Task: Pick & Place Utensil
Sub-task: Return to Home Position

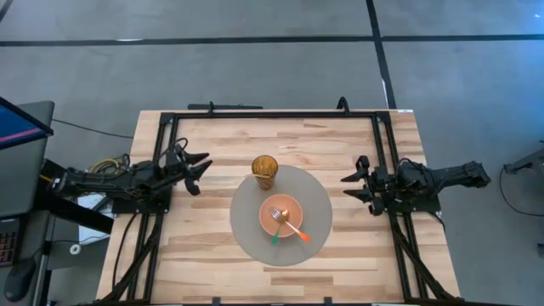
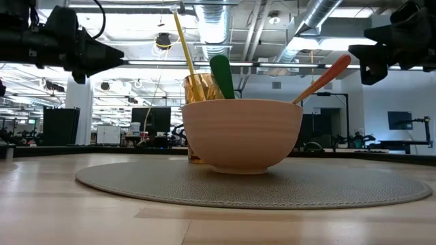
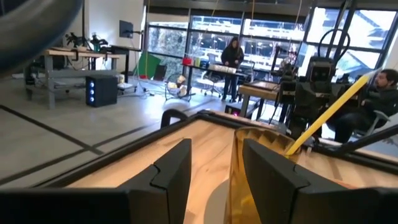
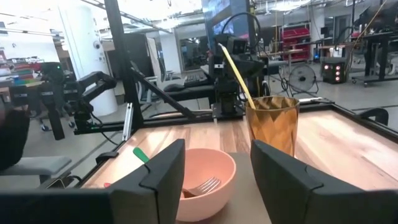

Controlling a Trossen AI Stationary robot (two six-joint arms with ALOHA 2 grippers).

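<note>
At front of wood table (image 2: 54,211), round grey mat (image 2: 136,180) lying flat, mid-table. On mat, about ctr, pink bowl (image 2: 242,136) upright. Inside bowl: orange fork (image 2: 325,76), tines down in the bottom, handle leaning out over rim twd right arm's side; green-handled utensil (image 2: 221,76) crossing it, handle rising over rim on near side. Just behind bowl, at mat's far-left edge, amber cup (image 2: 199,88) upright, apart from bowl per high view, w/ yellow straw (image 2: 182,44) inside, top tilted twd left arm's side, tip well above cup rim. Farther out, both arms stretched roughly level along table's sides, raised off the wood, wrists pointing inward at mat. Left gripper (image 1: 202,175) near cup but apart from it, aimed at it; fingers (image 3: 174,174) spread, nothing clasped, cup showing through the gap farther off. Right gripper (image 1: 344,185) just off mat's right edge, aimed across at bowl & cup; fingers (image 4: 165,177) likewise parted, nothing between them. Neither touching bowl, cup or mat. Beyond table, in left wrist view, open workshop floor w/ benches; one person (image 3: 233,53) standing far back, another (image 3: 385,87) seated at the side.
</note>
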